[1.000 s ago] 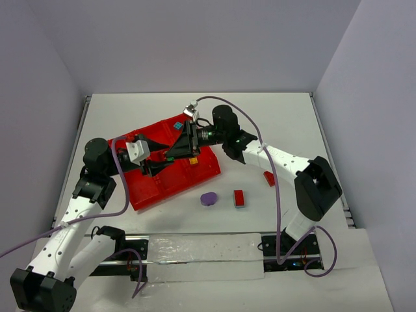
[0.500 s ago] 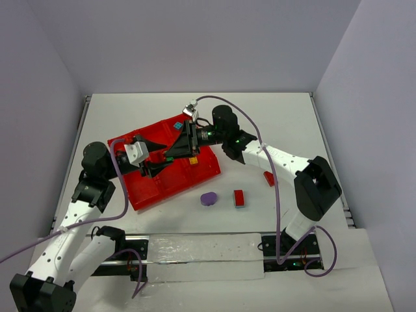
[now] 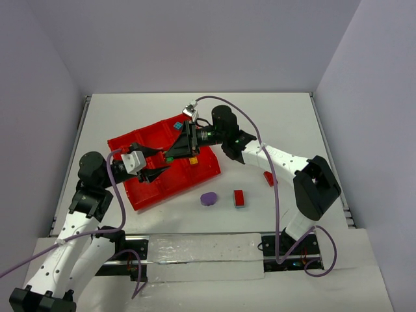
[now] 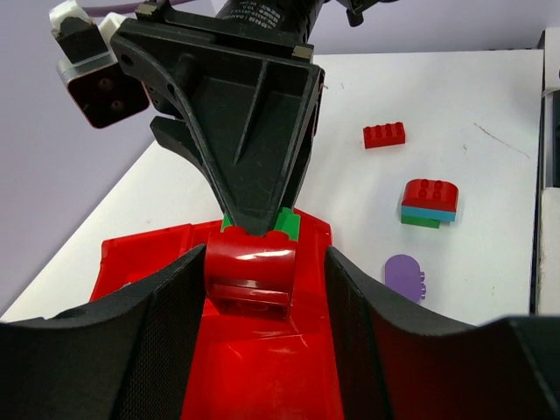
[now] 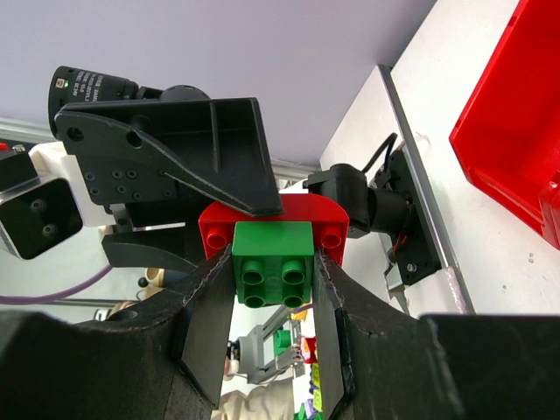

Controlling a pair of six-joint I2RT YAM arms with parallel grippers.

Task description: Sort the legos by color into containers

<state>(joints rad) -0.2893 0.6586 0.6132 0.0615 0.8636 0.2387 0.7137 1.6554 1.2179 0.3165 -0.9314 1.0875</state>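
- My right pincer (image 5: 273, 289) is closed tight on the green brick (image 5: 273, 254), with a pad on each side of it. A rounded red brick (image 4: 249, 271) is stuck to the green one.
- My left pincer (image 4: 265, 254) is spread wide with the rounded red brick between its fingers. I cannot tell whether either pad touches it.
- Both bricks hang over the middle of the red tray (image 3: 201, 170).
- At the tray's 4 o'clock a purple piece (image 3: 208, 198) lies on the table.
- At the purple piece's 3 o'clock is a red-topped stack (image 3: 239, 198), and at the stack's 2 o'clock a small red lego (image 3: 268, 178).
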